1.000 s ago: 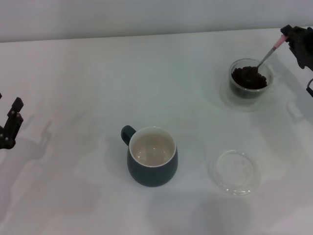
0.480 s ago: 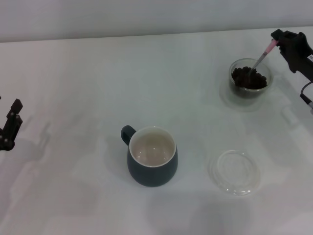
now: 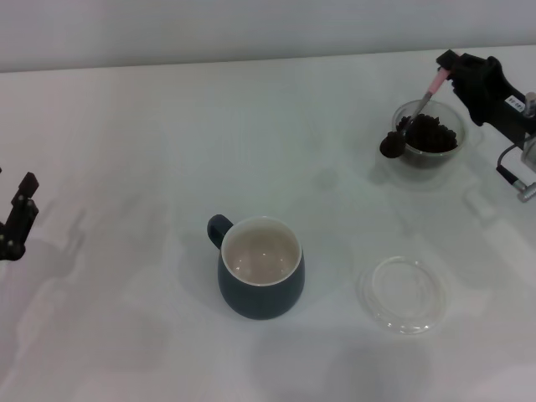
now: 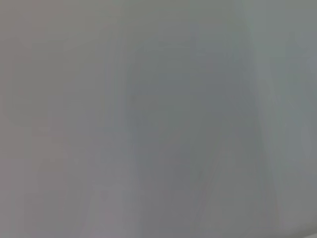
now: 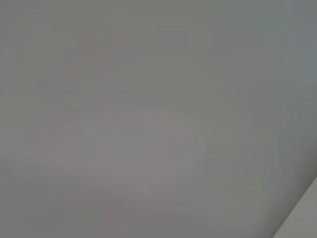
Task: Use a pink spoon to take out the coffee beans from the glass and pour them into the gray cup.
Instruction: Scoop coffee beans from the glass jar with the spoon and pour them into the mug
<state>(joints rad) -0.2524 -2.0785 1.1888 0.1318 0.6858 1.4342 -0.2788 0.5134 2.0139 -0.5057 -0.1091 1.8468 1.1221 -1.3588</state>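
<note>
In the head view my right gripper (image 3: 450, 70) is shut on the pale pink handle of the pink spoon (image 3: 416, 110) at the far right. The spoon's bowl carries a load of dark coffee beans (image 3: 391, 144) and hangs just outside the left rim of the glass (image 3: 430, 155), above the table. The glass holds a heap of coffee beans (image 3: 434, 134). The gray cup (image 3: 260, 279) stands near the middle front, handle to the upper left, its cream inside bare. My left gripper (image 3: 17, 216) is parked at the left edge. Both wrist views show only blank grey.
A flat shallow clear round dish (image 3: 403, 294) lies on the white table (image 3: 151, 142) to the right of the gray cup and in front of the glass. A pale wall runs along the table's far edge.
My right gripper has moved left and lifted the spoon out of the glass. The spoon's bowl, loaded with beans, now hangs left of the glass rim. The left arm has barely moved.
</note>
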